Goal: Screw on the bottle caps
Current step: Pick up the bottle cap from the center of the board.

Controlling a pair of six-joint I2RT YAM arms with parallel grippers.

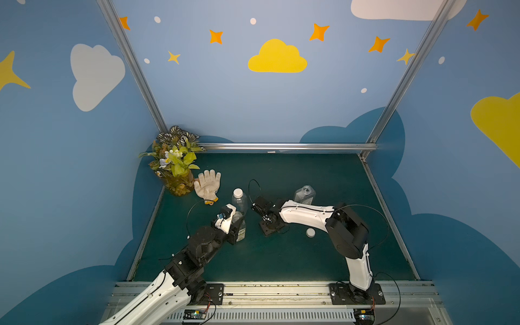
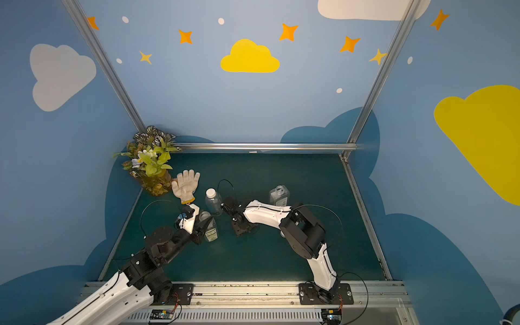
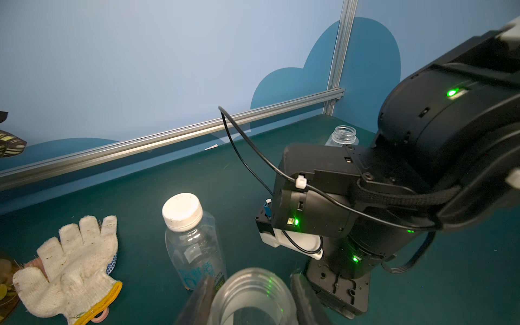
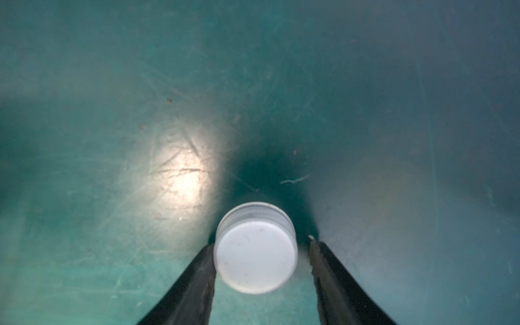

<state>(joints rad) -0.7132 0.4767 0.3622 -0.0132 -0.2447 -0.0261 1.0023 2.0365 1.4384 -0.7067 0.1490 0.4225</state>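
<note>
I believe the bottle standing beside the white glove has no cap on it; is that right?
Not quite: the bottle beside the white glove has a white cap on its neck, as the left wrist view shows.

I see open mat (image 1: 281, 253) in front, while the capped bottle (image 1: 239, 199), glove (image 1: 207, 184) and plant (image 1: 176, 160) crowd the far left
</note>
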